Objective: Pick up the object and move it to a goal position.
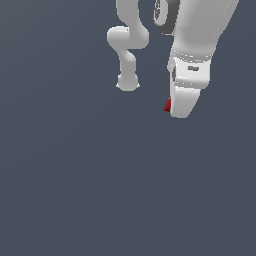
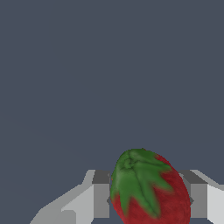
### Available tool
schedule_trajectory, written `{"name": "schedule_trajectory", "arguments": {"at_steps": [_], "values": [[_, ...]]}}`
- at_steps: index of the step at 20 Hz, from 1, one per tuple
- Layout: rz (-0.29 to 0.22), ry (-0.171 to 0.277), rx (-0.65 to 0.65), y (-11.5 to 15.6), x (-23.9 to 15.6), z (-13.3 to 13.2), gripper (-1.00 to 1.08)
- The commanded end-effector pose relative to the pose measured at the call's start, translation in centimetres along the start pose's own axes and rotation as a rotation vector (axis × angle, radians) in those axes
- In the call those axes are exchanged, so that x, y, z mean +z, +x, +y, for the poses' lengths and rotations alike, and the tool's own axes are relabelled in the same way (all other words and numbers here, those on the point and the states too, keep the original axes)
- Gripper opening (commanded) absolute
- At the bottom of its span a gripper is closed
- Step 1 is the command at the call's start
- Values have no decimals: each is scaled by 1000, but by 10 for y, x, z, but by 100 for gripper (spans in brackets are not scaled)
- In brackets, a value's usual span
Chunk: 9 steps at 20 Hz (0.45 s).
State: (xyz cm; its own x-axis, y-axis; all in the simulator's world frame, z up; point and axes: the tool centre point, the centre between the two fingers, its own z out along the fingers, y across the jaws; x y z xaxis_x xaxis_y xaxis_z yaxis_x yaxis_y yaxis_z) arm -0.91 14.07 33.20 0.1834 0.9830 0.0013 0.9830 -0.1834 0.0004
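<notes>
The white gripper hangs in the upper part of the exterior view, toward that view's right, with the thick white forearm of the arm rising above it out of frame. A sliver of the dark red strawberry peeks out at the gripper's lower edge on the exterior view's left side; most of it is hidden behind the white finger body.

The wrist view shows the fruit far more plainly: the strawberry sits between the two grey fingers, its green leafy cap turned toward the camera and its red flesh filling the gap. The jaws are pinched onto it, one finger touching each flank.

Farther back in the exterior view stands the robot's curved white base section. Everything else is a flat, uniform grey-blue ground, without any marking that would tell whether the berry is lifted clear of it
</notes>
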Motion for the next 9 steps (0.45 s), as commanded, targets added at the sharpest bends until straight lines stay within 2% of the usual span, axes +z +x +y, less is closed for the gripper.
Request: {"name": "schedule_trajectory", "arguments": {"at_steps": [1,9], "values": [[0,1,1,3,-11,2,-100],[-1,1,1,7,-23,5,-100]]}}
